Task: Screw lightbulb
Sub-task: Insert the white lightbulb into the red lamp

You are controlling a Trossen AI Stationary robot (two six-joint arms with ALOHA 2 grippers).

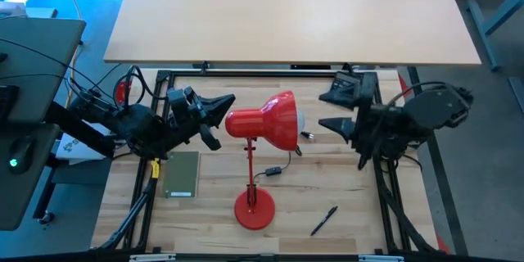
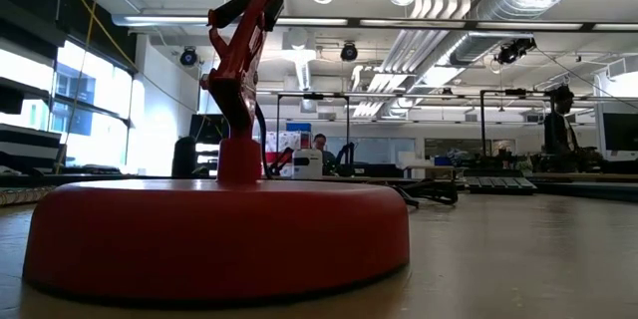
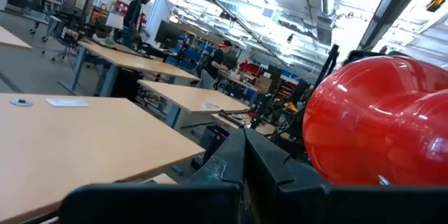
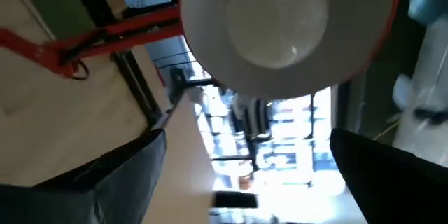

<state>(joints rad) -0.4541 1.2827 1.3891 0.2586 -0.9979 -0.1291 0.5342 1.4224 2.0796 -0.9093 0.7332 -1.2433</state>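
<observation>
The red desk lamp stands on its round base (image 1: pixel 255 210) (image 2: pixel 219 234) in the middle of the table. Its shade (image 1: pixel 274 120) lies level, with the mouth toward the table's right. The white lightbulb (image 4: pixel 280 24) sits inside that mouth and shows as a white edge (image 1: pixel 300 119) from above. My right gripper (image 1: pixel 324 113) (image 4: pixel 248 175) is open wide, level, just right of the mouth and facing the bulb, clear of it. My left gripper (image 1: pixel 228 105) (image 3: pixel 245 161) is shut at the shade's narrow back end (image 3: pixel 378 126). My left gripper's shut fingers come level from the table's left and stand close against the narrow back end of the shade (image 1: pixel 235 121). I cannot tell whether they touch it.
A black pen (image 1: pixel 323 221) lies near the front right. A grey-green flat pad (image 1: pixel 182 173) lies left of the lamp's stem, and the lamp's cord (image 1: pixel 274 170) runs beside the stem. A large bare desk (image 1: pixel 286 16) stands beyond the far edge. People show in the room behind.
</observation>
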